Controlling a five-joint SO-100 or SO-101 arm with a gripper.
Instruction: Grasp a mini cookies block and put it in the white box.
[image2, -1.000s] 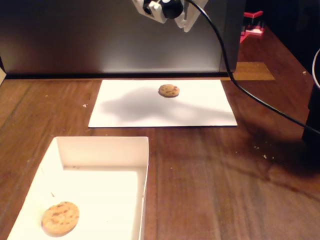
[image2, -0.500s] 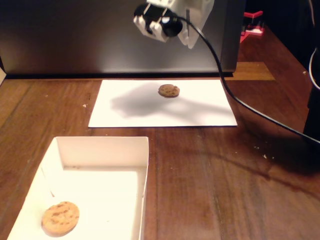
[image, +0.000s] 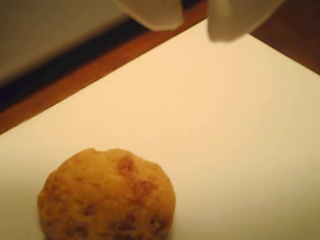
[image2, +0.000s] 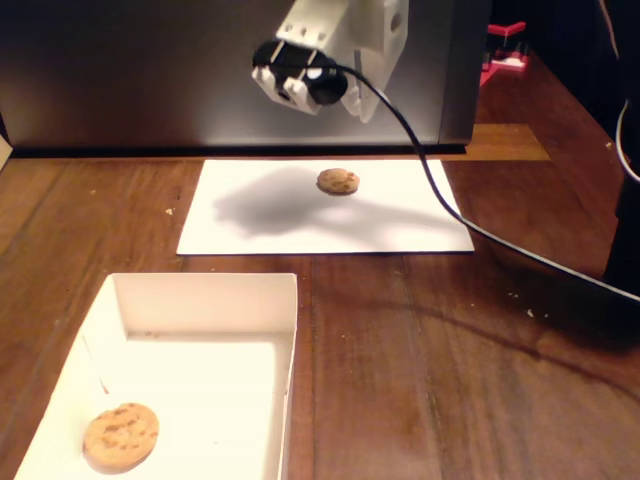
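The gripper (image: 195, 22) enters the wrist view from the top edge as two white fingertips (image: 152, 12) with a clear gap between them; nothing sits in that gap, so the jaws stand apart and empty. In the fixed view the white arm head hangs in the air with a black camera module (image2: 315, 85) on its near side, and a white fingertip can be made out beside that module.

Below the gripper lies a flat white paper sheet (image2: 400, 215) on the brown wooden table (image2: 450, 350). A mini cookie (image: 107, 197) rests on this sheet. In the wrist view it lies below and to the left of the fingertips, apart from both, with bare paper between. In the fixed view the same cookie (image2: 338, 181) sits under the arm head, slightly to the right of the camera module, and the arm's shadow falls on the sheet to the cookie's left.

The white box (image2: 205, 290) stands on the table well apart from the gripper, toward the near left corner of the fixed view, clear of the paper sheet. A second cookie (image2: 121, 436) lies flat on the box floor in its near left part.

A black cable (image2: 440, 200) runs from the camera module down across the right edge of the sheet and away to the right over the table. Behind the gripper stands a dark upright panel (image2: 150, 70).
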